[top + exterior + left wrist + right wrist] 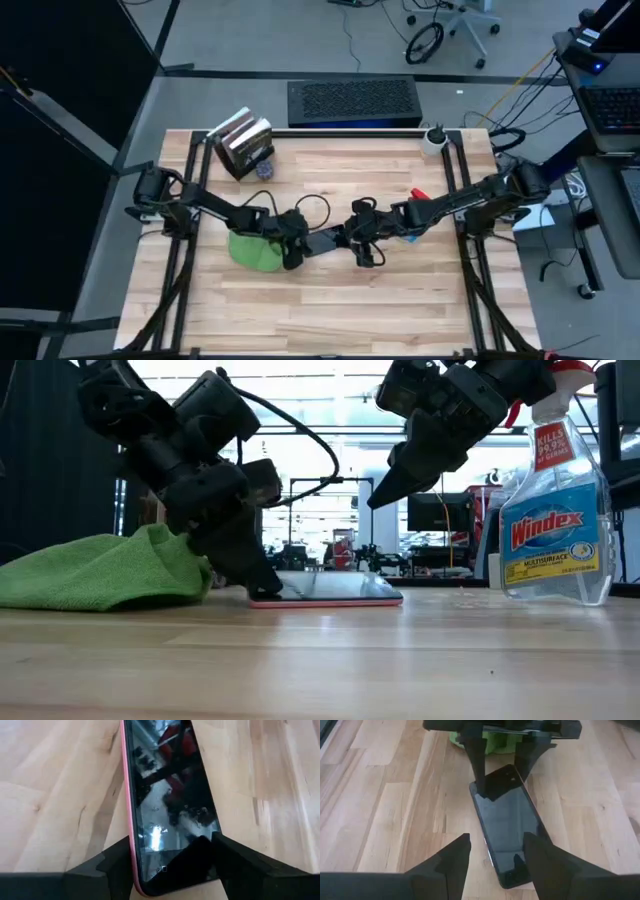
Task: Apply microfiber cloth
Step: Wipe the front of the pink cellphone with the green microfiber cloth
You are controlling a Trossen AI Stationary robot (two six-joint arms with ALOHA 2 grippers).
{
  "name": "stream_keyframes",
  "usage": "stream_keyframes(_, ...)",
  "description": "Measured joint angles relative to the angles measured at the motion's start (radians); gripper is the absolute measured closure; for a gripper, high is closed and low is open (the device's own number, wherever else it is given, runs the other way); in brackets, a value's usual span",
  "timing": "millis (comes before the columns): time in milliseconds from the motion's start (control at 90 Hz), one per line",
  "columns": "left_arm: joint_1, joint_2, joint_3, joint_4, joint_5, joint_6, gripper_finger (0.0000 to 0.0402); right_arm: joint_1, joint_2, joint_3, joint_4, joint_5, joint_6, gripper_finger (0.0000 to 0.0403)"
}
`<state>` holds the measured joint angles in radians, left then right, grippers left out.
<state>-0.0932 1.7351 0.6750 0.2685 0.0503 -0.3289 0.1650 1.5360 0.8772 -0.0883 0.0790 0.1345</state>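
The bright green microfiber cloth point(253, 251) point(105, 570) lies bunched on the table, left of centre, with no finger on it. Just to its right a black phone point(326, 241) point(330, 593) with a pink edge lies flat, screen up. My left gripper point(293, 243) point(167, 852) is down at the phone's cloth-side end, shut on it. My right gripper point(362, 238) point(378, 498) point(495, 852) hovers open above the phone's other end, clear of it. My left gripper pinches the phone across its width near its cloth-side end, one finger on the pink long edge point(132, 862) and one on the opposite long edge point(216, 845). The fingers slant down from the table's left. The phone rests flat on the table.
A clear spray bottle point(555, 510) with a red trigger point(418, 192) stands on the table's right part, under my right arm. A row of upright books and a small dark thing point(265, 170) sit at the far left. Bare wood point(330, 310) stretches along the near side.
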Motion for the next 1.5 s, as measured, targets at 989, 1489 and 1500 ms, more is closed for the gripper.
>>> stream_keyframes(989, -0.071, -0.454, 0.149, -0.959, -0.162, -0.167, 0.0095, 0.0, 0.0, 0.0, -0.016, -0.001, -0.014, 0.0236)
stream_keyframes(1489, -0.151, -0.371, -0.092, -0.789, -0.203, -0.345, 0.0131, -0.001, 0.15, 0.0, -0.026, 0.05, -0.098, 0.0236)
stream_keyframes(1500, -0.151, -0.369, -0.096, -0.782, -0.207, -0.345, 0.0136, -0.001, 0.153, 0.0, -0.026, 0.055, -0.103, 0.0236)
